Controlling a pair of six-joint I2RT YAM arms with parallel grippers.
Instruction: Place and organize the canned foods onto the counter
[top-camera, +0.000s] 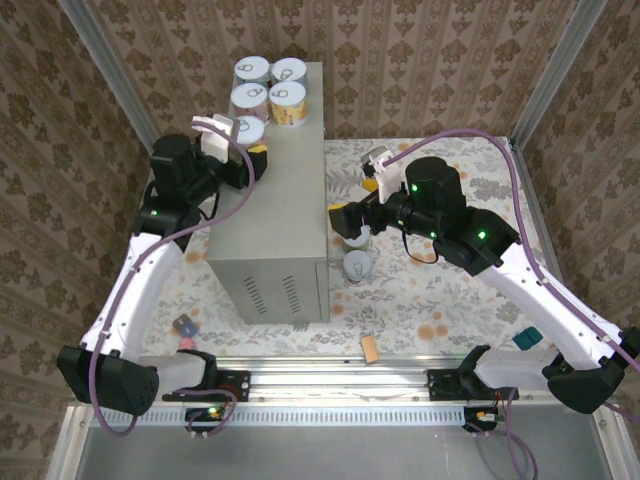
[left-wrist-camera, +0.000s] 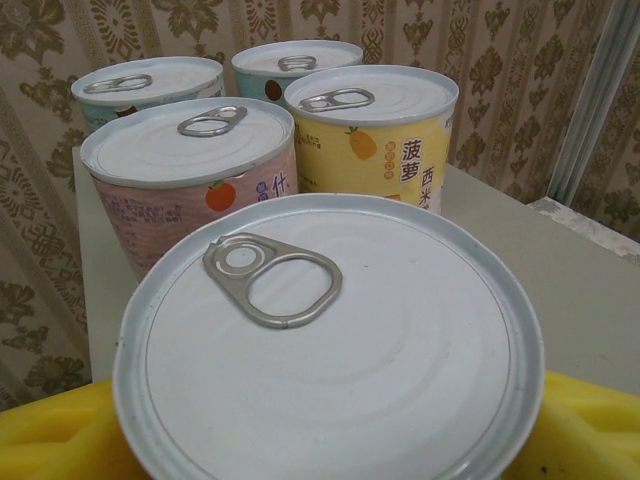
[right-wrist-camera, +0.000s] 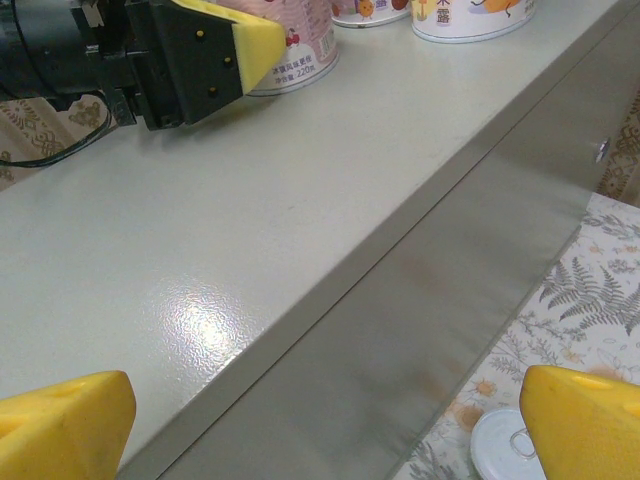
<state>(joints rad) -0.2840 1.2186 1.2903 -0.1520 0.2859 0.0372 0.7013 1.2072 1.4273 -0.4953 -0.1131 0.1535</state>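
Clamping the near can (left-wrist-camera: 330, 370) between its yellow pads (left-wrist-camera: 60, 440), the left hand (top-camera: 244, 143) reaches in over the tabletop's (top-camera: 280, 210) left side, close to four cans (top-camera: 270, 85) grouped at the far end. Bare tabletop runs to the near edge. The right hand (top-camera: 348, 222), spread wide, hangs beside the right edge, a can (top-camera: 358, 267) on the floral floor (top-camera: 440, 300) nearby.

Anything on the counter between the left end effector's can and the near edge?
No, bare counter from the can at the left end effector to the near edge, in the top view and the right wrist view.
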